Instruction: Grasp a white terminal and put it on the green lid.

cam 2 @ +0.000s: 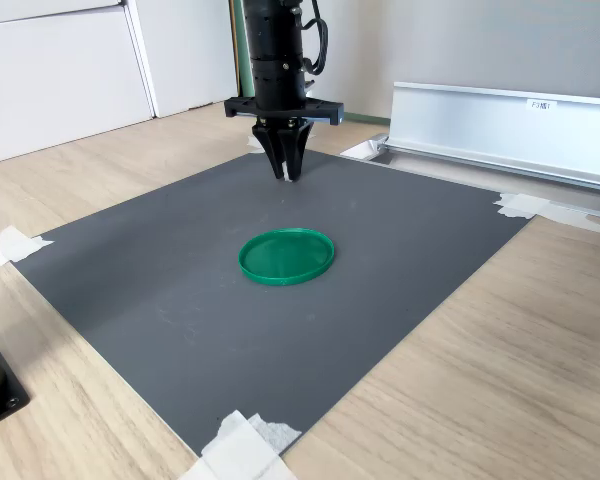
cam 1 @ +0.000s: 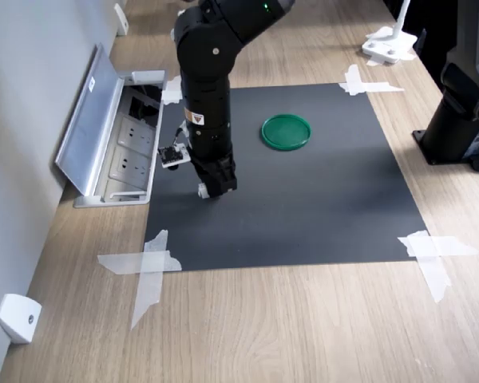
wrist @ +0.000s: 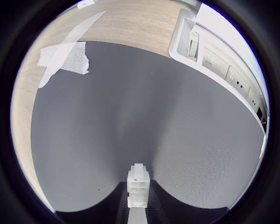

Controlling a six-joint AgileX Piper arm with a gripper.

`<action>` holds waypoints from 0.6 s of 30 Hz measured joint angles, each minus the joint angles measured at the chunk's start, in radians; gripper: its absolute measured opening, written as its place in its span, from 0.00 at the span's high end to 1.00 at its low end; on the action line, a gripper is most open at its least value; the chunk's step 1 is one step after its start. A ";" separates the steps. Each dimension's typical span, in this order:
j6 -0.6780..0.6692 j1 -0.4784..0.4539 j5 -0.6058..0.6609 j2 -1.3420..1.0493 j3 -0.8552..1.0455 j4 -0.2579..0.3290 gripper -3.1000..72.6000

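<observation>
Wooden desk carrying a dark grey mat taped at its corners. Claw: pointing straight down over the mat, near the edge beside the open socket box, fingers pinching the white terminal. Terminal sits between the fingertips, just above the mat. Green lid: flat on the mat, nearer its middle, well apart from the claw.
</observation>
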 joint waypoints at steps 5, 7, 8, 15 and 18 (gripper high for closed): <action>-0.034 0.000 0.032 -0.044 0.002 0.010 0.84; -0.053 0.000 0.038 -0.083 0.011 0.011 0.84; -0.065 0.000 0.047 -0.108 0.019 0.011 0.84; -0.161 -0.005 0.104 -0.297 0.151 0.000 0.84; -0.176 -0.035 0.105 -0.396 0.244 -0.008 0.84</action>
